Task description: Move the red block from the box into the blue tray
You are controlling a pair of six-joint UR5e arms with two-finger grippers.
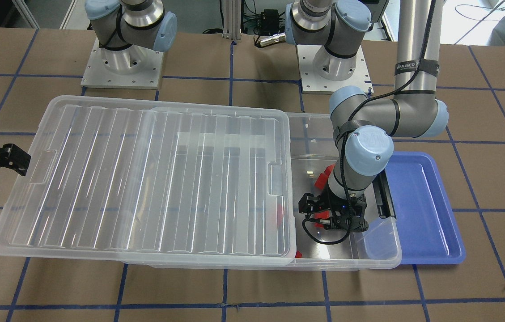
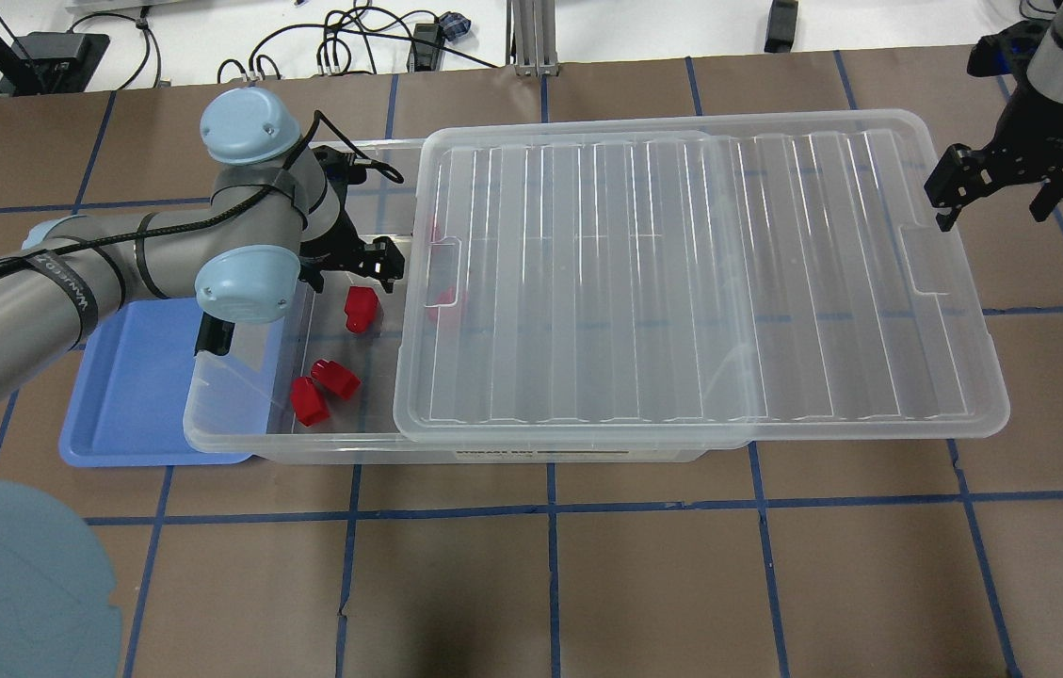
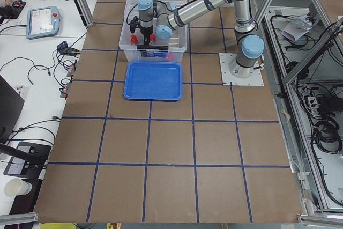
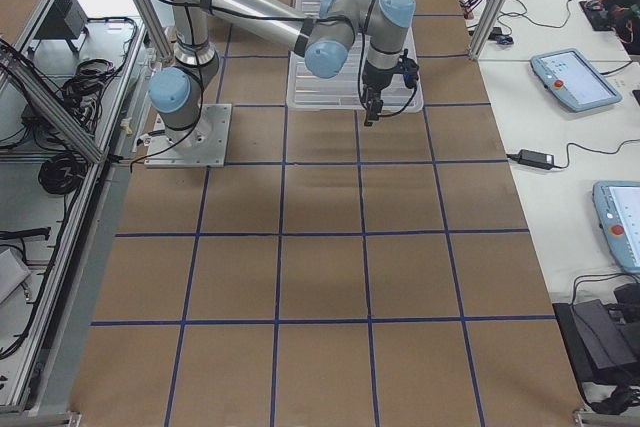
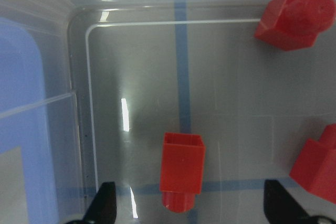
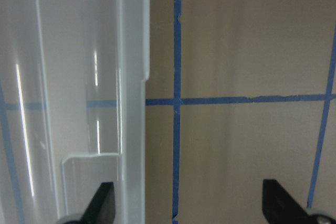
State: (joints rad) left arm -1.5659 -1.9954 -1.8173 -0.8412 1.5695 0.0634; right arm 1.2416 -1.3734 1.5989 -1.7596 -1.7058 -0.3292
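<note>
The clear box has its ribbed lid slid toward my right, so its left end is uncovered. My left gripper is open inside that end. In the left wrist view a small red block lies on the box floor between the fingertips, untouched; it also shows in the overhead view. Two more red blocks lie nearer the robot. Others sit under the lid. The blue tray lies empty beside the box's left end. My right gripper is open and empty.
The right gripper hovers past the lid's right end over the brown table, as the right wrist view shows. The box's black latch bar is on the short wall between box and tray. The lid edge lies close to the left gripper.
</note>
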